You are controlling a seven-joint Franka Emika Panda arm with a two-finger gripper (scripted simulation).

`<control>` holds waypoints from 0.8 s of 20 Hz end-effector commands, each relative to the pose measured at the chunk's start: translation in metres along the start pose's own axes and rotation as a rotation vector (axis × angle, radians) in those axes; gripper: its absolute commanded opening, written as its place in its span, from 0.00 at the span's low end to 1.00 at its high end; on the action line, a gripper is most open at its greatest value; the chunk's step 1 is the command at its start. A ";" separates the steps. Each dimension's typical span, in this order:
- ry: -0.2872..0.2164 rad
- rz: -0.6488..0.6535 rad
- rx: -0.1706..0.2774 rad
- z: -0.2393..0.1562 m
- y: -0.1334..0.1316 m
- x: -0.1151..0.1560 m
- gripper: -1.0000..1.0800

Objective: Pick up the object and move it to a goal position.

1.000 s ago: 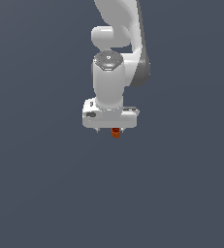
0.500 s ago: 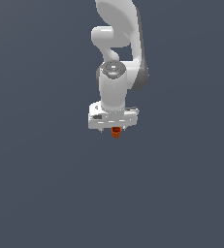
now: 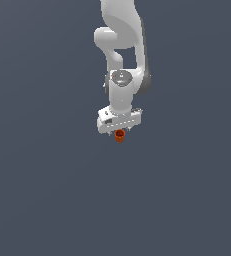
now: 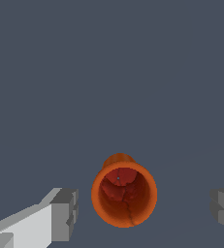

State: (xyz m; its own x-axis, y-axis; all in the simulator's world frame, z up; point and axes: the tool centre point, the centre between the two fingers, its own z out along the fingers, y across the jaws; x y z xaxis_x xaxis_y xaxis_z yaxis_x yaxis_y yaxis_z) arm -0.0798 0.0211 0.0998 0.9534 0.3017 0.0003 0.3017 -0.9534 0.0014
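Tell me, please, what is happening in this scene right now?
A white Panda arm has its gripper directly above a small orange-red cup, pointing down at it. In the wrist view the cup stands upright with its open mouth toward the camera, lying between the two grey fingertips. Clear gaps show on both sides of the cup, so the jaws are open and nothing is gripped yet. The cup appears to rest on the plain dark grey floor. No goal marker is visible.

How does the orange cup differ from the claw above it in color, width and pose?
The cup is orange-red; the claw is white with grey fingers. The cup is narrower than the claw. The cup's mouth faces up; the claw points down, open, with gaps on both sides. Both line up vertically.
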 end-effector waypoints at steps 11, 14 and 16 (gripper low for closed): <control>-0.001 -0.052 0.002 0.014 -0.009 -0.013 0.96; -0.001 -0.052 0.002 0.022 -0.009 -0.013 0.96; -0.001 -0.054 0.002 0.030 -0.009 -0.014 0.96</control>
State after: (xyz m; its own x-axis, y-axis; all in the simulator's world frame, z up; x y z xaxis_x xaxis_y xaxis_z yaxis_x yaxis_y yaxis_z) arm -0.0950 0.0255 0.0757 0.9361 0.3517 0.0003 0.3517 -0.9361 0.0001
